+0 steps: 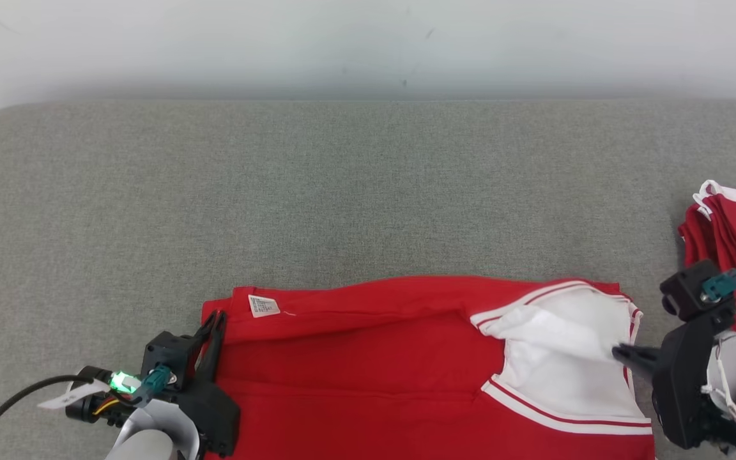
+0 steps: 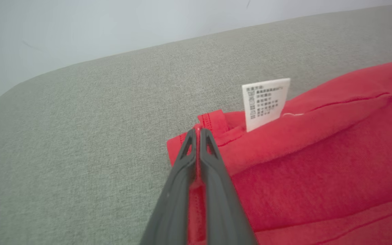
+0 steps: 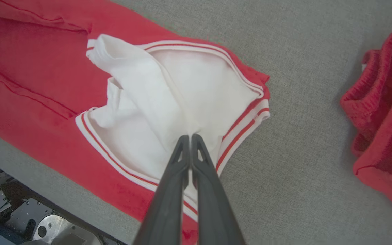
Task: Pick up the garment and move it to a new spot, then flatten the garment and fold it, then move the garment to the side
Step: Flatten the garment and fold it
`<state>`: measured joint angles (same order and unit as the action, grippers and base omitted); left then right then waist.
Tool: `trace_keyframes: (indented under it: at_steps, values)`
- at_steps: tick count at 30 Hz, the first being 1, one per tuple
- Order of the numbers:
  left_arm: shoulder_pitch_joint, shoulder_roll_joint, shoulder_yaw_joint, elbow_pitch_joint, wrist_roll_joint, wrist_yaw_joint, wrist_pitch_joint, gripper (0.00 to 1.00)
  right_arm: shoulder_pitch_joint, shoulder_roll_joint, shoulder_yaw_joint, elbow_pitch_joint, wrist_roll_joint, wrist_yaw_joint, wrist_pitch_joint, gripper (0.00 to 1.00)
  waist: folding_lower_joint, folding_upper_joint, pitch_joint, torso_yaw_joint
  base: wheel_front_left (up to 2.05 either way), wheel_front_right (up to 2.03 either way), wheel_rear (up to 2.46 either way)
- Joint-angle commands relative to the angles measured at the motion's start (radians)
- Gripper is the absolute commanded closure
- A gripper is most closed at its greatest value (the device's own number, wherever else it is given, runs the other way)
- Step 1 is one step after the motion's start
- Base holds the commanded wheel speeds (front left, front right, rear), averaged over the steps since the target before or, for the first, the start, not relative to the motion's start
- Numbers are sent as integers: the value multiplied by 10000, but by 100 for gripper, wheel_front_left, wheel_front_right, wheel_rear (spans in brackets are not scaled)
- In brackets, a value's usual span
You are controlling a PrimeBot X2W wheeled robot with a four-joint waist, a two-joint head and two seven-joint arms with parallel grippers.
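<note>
Grey mat (image 1: pixel 368 191), garment (image 1: pixel 368 358), R-wrist: metal hardware (image 3: pixel 29 224)

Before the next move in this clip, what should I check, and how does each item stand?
1. Grip of left claw on garment corner beside care label: ok, shut on it.
2. Grip of right claw on white panel: ok, shut on it.
3. Garment flat: not ok, white panel bunched.
4. Garment apart from red pile: ok.
5. Garment's near edge on grey surface: ok.
</note>
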<state>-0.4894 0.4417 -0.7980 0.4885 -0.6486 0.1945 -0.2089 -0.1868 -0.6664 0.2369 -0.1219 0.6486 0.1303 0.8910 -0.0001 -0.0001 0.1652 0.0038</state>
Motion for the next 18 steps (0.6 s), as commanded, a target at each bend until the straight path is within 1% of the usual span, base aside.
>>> trace_keyframes:
  at_steps: [1, 7, 10, 18]
  values:
    - [178, 3, 23, 59, 99, 17, -80, 100, 186, -28, 2, -101, 146, 8, 138, 100, 1, 1, -21, -8, 0, 0, 0]
    - [461, -106, 132, 344, -124, 8, -282, 100, 923, 98, -401, -499, 741, 8, 1297, 100, 1, 1, -116, -37, 0, 0, 0]
    - [645, -126, 161, 437, -202, -27, -328, 100, 1273, 231, -722, -773, 801, 8, 1830, 100, 1, 1, -128, -62, 0, 0, 0]
    - [900, -231, 376, 674, -434, 111, -431, 100, 1804, 711, -1127, -1260, 709, 8, 2617, 100, 1, 1, -178, -109, 0, 0, 0]
